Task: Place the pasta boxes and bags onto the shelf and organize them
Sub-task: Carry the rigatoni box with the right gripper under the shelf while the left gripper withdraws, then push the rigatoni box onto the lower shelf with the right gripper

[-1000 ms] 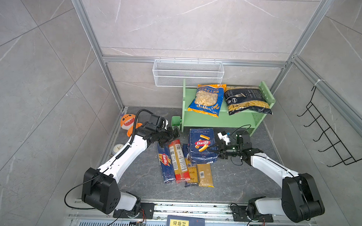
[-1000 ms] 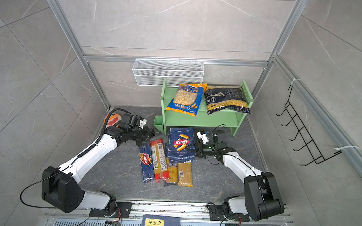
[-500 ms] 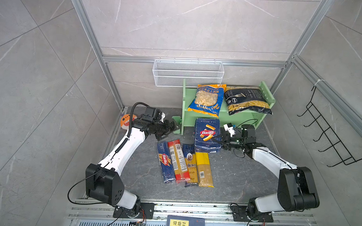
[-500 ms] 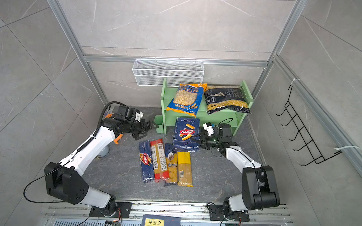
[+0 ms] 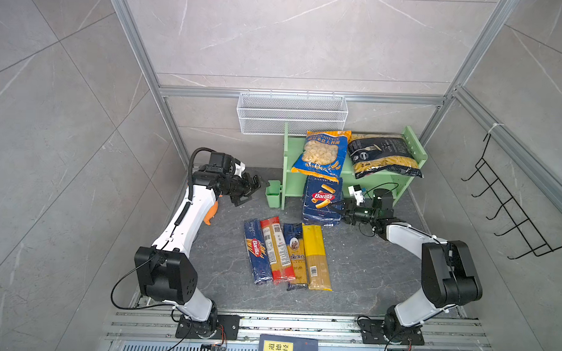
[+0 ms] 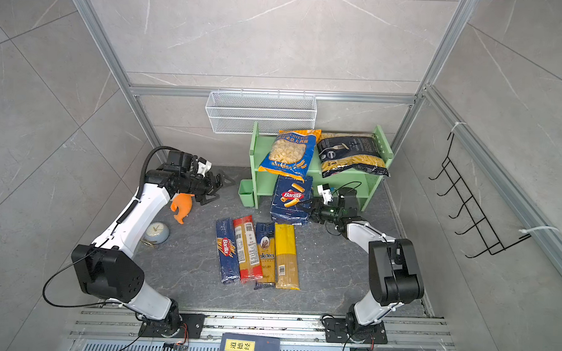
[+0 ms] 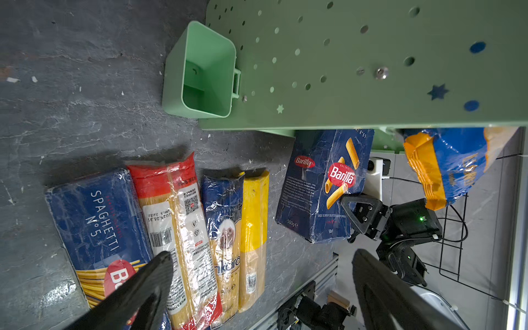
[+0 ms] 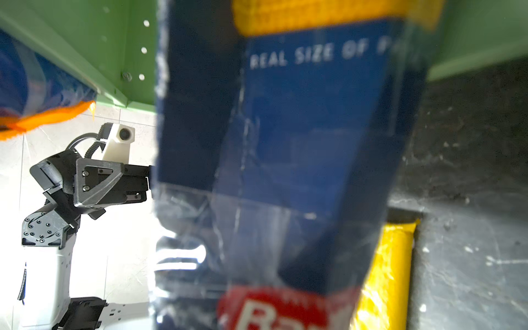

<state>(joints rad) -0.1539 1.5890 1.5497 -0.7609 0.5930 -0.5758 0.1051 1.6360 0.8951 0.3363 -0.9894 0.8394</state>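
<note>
Rigatoni box (image 5: 322,200) held upright before the shelf (image 5: 285,157).
Its side is clasped by fingers of the right gripper (image 5: 340,211), the lower tier seemingly just behind; the left gripper (image 5: 251,191) is spread, farther off.

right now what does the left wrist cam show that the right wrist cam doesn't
Only the left wrist view: the green cup on the shelf side panel, the Barilla spaghetti pack, the red spaghetti pack, and the right tool gripping the rigatoni box.
Only the right wrist view: the left arm's white wrist camera, and the words "REAL SIZE OF" printed on the box.
Both: the rigatoni box, the shelf, the orecchiette bag and the yellow spaghetti pack.
</note>
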